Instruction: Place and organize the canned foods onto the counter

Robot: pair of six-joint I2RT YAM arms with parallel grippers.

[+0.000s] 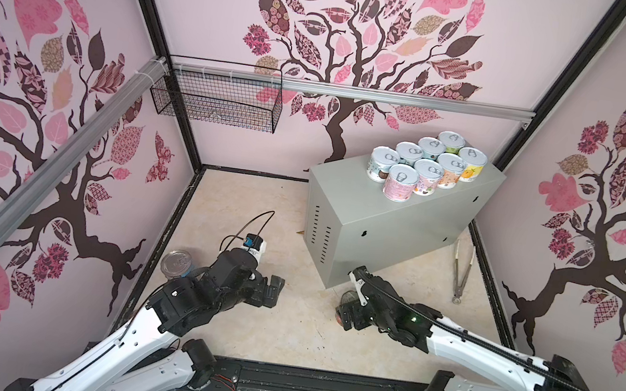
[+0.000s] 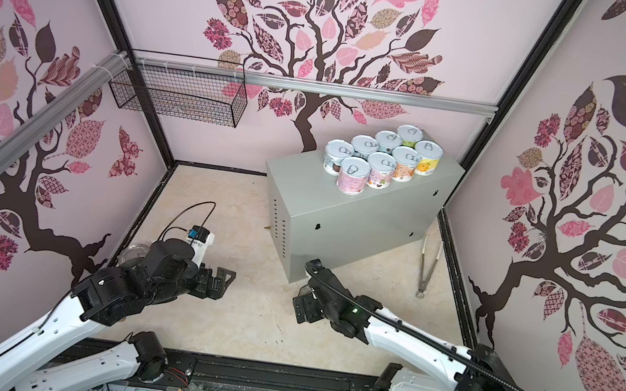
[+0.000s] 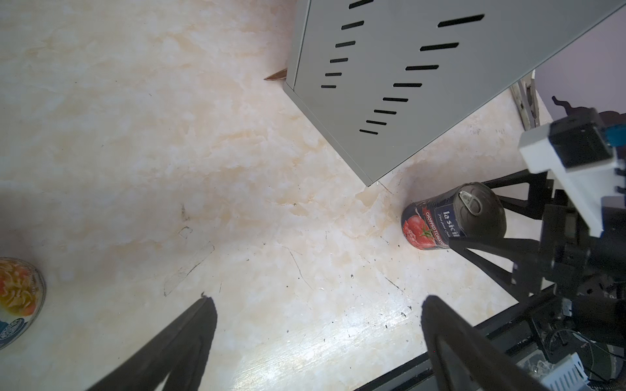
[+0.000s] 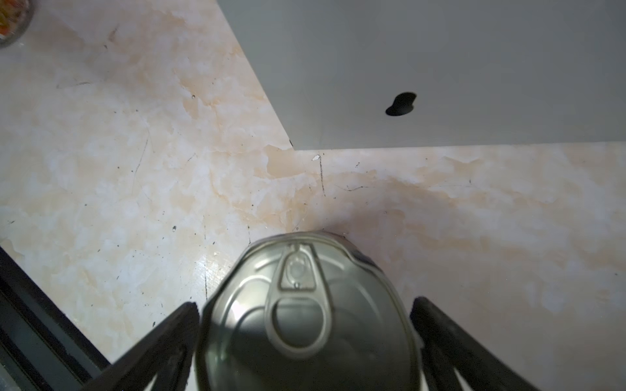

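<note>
Fingers (image 4: pixel 159 338) wide on right gripper (image 4: pixel 305 301), straddling dark-labelled can (image 3: pixel 433 223) upright just beside counter (image 1: pixel 403 227) corner; could tip or dent it against counter if closed off-centre; left gripper (image 3: pixel 318 301) wide, empty

Table (image 1: pixel 403 227): light-grey sheet metal, smooth matt paint, punched slots.
Short cans (image 1: pixel 428 171): pale metal pull-tab lids with a soft sheen; pastel printed labels, satin.
Tomato can (image 3: pixel 437 223): glossy printed label; silvery metal lid, ribbed and reflective in the right wrist view.
Blue-labelled can (image 1: pixel 177 263): bright ribbed metal top.
Marbled floor (image 1: pixel 244 194): smooth cream stone-look sheet, mild gloss, scuffed with fine dark scratches.
Left claw (image 3: pixel 318 301), right claw (image 4: pixel 305 304): matt black plastic.
Tongs (image 1: pixel 458 287): dull bare metal.
Basket (image 1: pixel 215 104): black wire mesh.
</note>
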